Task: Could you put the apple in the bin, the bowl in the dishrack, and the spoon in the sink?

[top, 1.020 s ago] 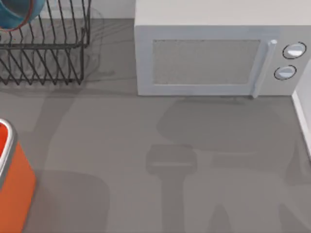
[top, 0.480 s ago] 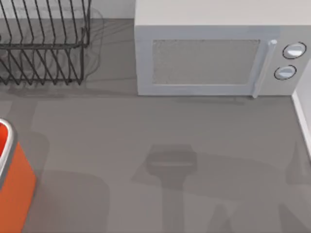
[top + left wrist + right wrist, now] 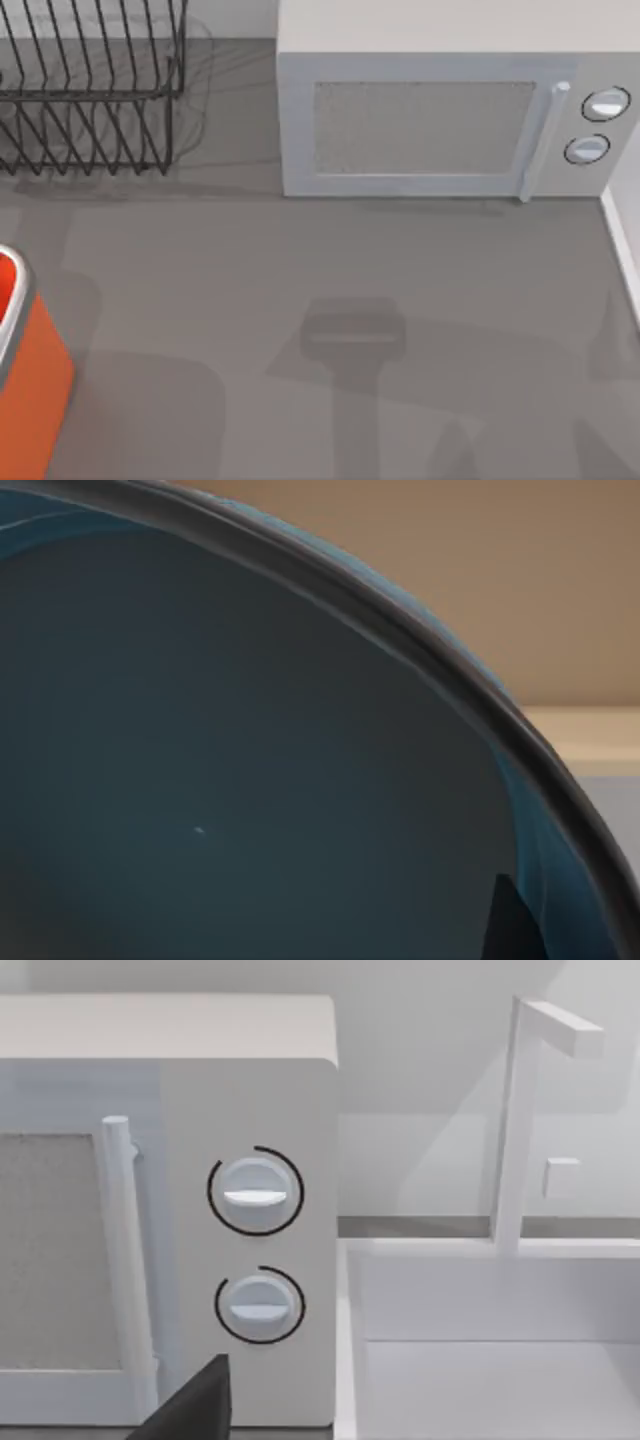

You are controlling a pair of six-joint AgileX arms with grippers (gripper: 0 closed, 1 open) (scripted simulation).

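At the lower left of the top view, the orange bin stands at the frame's edge; in the upper left sits the black dishrack, its slanted prongs bare. Across the top centre to the right stands the white microwave on the grey surface, and the right wrist view adds a white sink just beside the microwave.

The bowl shows close up in the left wrist view — teal inside toward the camera, rim sweeping in an arc — and seems carried by the left arm; whether its jaws are clamped on it I cannot tell, nor the right arm's.

The step looks like racking the bowl: tip it on edge and lower it between prongs — release only once it rests. Being round, it has no long axis.
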